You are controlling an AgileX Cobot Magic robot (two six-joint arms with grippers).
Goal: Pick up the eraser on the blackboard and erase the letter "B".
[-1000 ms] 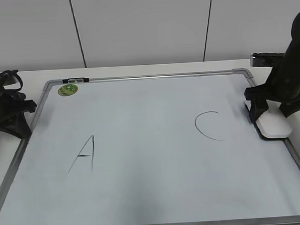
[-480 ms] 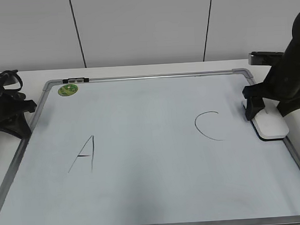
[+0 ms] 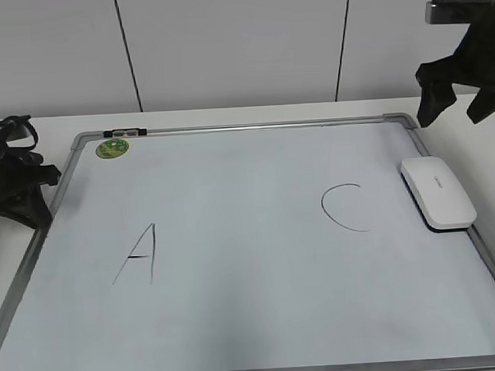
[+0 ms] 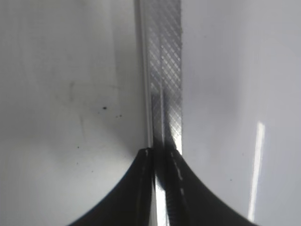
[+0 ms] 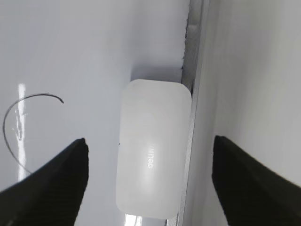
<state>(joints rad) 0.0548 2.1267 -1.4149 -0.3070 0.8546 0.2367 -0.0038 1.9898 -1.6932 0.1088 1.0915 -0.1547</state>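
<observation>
One eraser (image 3: 438, 192) on blackboard (image 3: 237, 334) (below spread right claw (image 3: 459, 102)).

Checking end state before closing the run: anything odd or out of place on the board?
No B on the blackboard: only a thin A and C, with clean white between them. The eraser lies slightly askew against the right frame; the open right gripper hangs above it. Nothing looks damaged.

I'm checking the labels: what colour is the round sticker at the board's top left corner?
Green, with a paler pattern, seen best in the exterior view: the sticker.
</observation>
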